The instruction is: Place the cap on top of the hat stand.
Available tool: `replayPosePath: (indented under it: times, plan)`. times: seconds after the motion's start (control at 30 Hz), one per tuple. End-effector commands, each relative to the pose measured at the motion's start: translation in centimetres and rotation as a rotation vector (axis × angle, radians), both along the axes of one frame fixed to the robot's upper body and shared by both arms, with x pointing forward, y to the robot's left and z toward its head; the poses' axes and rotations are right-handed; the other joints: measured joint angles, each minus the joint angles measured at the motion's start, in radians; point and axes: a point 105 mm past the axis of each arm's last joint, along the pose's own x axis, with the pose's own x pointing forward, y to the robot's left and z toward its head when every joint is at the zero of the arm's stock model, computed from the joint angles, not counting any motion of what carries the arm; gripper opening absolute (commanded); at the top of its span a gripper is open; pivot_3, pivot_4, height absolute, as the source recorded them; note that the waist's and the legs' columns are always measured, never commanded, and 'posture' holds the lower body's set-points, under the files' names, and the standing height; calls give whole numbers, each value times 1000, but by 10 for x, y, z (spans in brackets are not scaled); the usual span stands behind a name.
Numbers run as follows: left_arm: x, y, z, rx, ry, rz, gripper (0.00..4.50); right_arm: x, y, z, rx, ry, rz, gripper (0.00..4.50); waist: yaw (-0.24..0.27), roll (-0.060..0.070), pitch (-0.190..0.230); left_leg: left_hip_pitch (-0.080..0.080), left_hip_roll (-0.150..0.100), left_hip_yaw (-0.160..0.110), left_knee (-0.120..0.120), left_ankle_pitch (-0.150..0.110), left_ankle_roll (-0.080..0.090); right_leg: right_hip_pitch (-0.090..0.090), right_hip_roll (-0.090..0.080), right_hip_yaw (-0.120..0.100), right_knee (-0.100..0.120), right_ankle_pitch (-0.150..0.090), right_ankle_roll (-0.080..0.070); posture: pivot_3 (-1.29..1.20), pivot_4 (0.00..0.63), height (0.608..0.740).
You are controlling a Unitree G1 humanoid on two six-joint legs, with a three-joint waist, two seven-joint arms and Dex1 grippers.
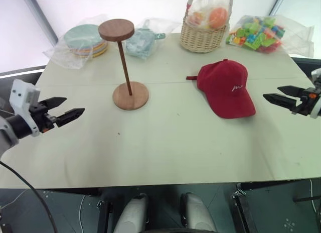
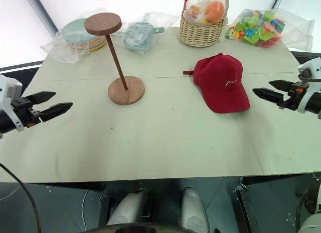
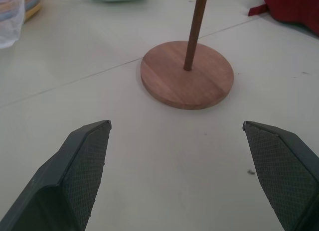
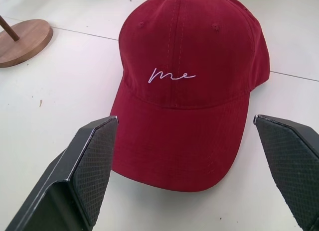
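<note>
on the table [image 1: 165,137], the cap [image 1: 225,87] points its brim toward the robot; both grippers' fingers apart.

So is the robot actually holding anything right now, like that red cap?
No, nothing is held. The left gripper and the right gripper are both open and empty; the cap lies untouched on the table.
</note>
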Motion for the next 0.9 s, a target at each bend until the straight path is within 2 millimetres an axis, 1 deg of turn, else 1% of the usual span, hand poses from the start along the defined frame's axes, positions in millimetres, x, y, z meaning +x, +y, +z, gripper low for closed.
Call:
replayPosePath:
  times: [0.03,0.1,0.17,0.3,0.37,0.53,0.73,0.83,0.9]
  plan:
    - [-4,-18,30,42,-73,-145,4438,3,2,15,-13,-46,11,4500,1,0,0,0,0,0,0,0,0,0,0,0,0,0,0,0,150,740]
    - [-6,-34,42,54,-81,-248,4438,3,2,17,-16,-48,15,4500,1,0,0,0,0,0,0,0,0,0,0,0,0,0,0,0,150,740]
    - [-5,-45,51,59,-93,-312,4438,4,3,18,-17,-48,18,4500,1,1,0,0,0,0,0,0,0,0,0,-1,0,0,0,0,150,740]
    - [-5,-66,72,40,-137,-415,4438,0,3,17,-18,-46,26,4500,-2,0,0,0,0,0,0,0,0,0,1,-1,0,0,0,0,150,740]
    - [-6,-74,78,36,-149,-444,4438,-2,5,16,-19,-43,34,4500,-5,0,0,0,0,1,0,0,0,0,1,-1,0,0,0,0,150,740]
    - [-14,-93,79,39,-132,-546,4438,-8,10,18,-20,-42,57,4500,-17,1,0,0,0,0,0,0,0,0,1,-1,1,0,0,0,150,740]
    - [-23,-109,67,69,-85,-665,4438,-8,15,16,-24,-32,71,4500,-18,1,0,1,0,1,0,0,0,0,2,-1,1,0,0,0,150,740]
    - [-21,-111,65,92,-88,-681,4438,-6,17,18,-37,-37,74,4500,-15,1,0,1,0,1,0,0,0,0,2,-1,1,0,0,0,150,740]
    - [-16,-112,66,107,-115,-676,4438,1,20,27,-54,-96,60,4500,-16,1,0,1,0,1,0,0,0,0,2,-1,1,0,0,0,150,740]
